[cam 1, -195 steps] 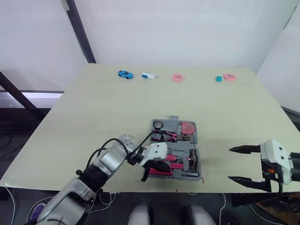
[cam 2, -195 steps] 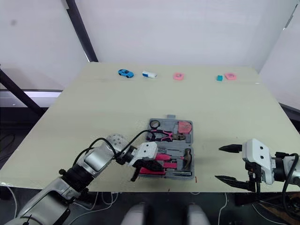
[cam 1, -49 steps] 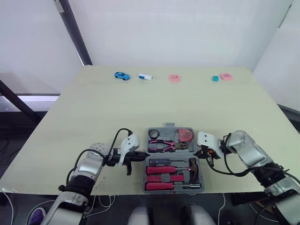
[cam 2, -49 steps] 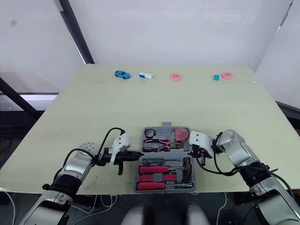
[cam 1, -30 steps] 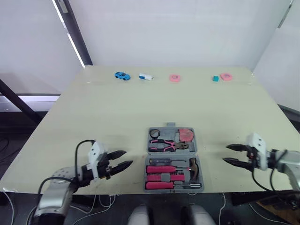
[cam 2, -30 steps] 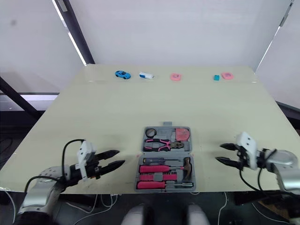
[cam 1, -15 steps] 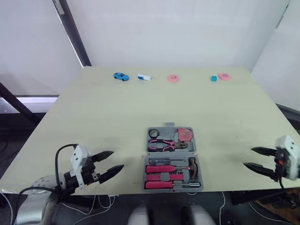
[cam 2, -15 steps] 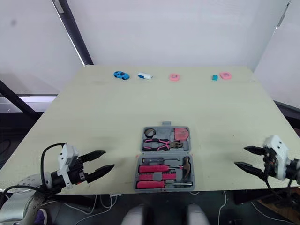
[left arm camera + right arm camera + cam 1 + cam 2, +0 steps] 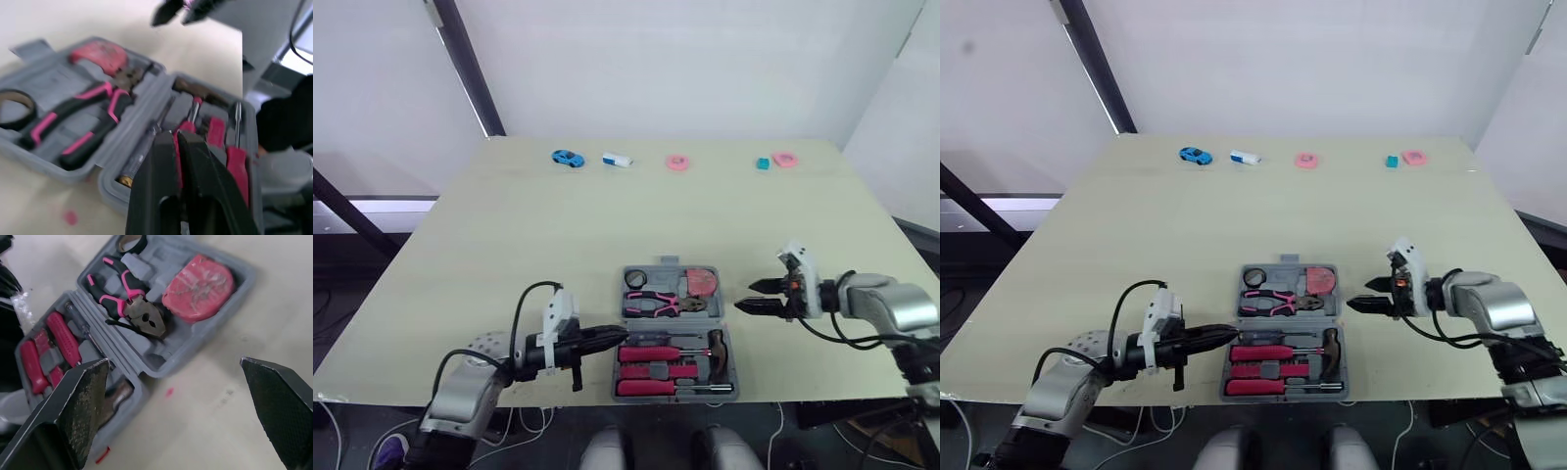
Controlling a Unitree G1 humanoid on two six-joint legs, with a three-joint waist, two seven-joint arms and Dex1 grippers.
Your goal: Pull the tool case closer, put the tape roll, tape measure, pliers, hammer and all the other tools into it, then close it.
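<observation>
Tool case point(image 9: 674, 322) directly at tips of left end effector point(image 9: 619, 335).

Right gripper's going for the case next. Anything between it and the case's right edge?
Nothing visible. Only bare table lies between the right gripper and the tool case on its right side. The left gripper has its tips at the case's left edge, by the near half, so it may block folding the case shut.

Open tool case point(image 9: 672, 320) blocks path between left claw point(image 9: 621, 333) and right claw point(image 9: 744, 296); bare table point(image 9: 607, 220) beyond.
</observation>
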